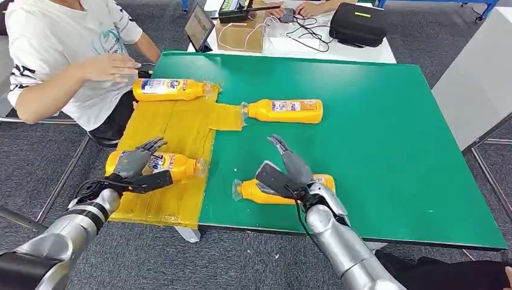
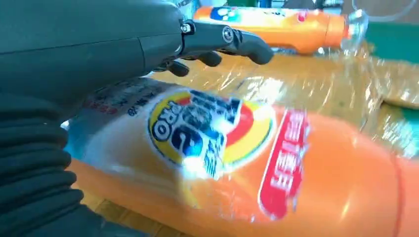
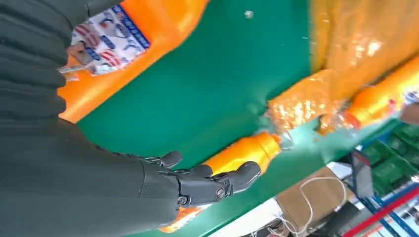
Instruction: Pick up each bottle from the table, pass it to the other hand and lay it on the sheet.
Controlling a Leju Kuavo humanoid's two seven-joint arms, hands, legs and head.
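Green table (image 1: 386, 121); yellow sheet (image 1: 175, 127) at left; grey carpet floor (image 1: 435, 42).

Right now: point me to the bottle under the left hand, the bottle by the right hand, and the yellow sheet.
Bottle under left hand (image 1: 175, 166): head view, orange body beside label.
Bottle by right hand (image 1: 256, 192): head view, orange shoulder near cap.
Yellow sheet (image 1: 175, 127): head view, bare middle.

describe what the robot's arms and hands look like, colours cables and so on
Both arms are silver metal tubes with black bands near the wrists. The left hand and right hand are dark grey, with slim black jointed fingers showing small silver pivot screws. A thin black cable loops beside each wrist. In the wrist views, a grey ribbed cover sits behind each hand.
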